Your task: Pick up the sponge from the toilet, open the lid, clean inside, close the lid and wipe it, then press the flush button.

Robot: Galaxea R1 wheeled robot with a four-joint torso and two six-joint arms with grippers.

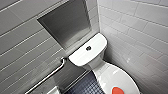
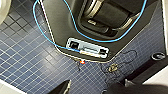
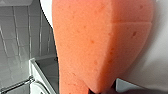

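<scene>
The sponge [image 1: 117, 90] lies on the closed lid [image 1: 110, 77] of the toilet [image 1: 96, 65], at its front part, where the lower edge of the head view cuts it off. Behind the lid stands the white cistern, and the flush button [image 1: 88, 48] sits in the middle of its flat top. The toilet stands in a corner: pale tiles run along the wall on one side, and on the other a grey tiled wall carries a recessed niche [image 1: 66, 23] above the cistern and a metal grab bar [image 1: 47, 75] lower down. Dark blue mosaic floor [image 1: 82, 87] shows beside the bowl. In the right wrist view the orange-red sponge looms very close against the white of the lid, with the right hand [image 3: 102, 90] just at its edge; I cannot tell whether that hand is spread or pinching it. The left hand [image 2: 91, 88] hangs over the blue floor near the robot's base [image 2: 100, 27], which carries a blue cable [image 2: 53, 37]; whether it is spread or pressed together I cannot tell.
</scene>
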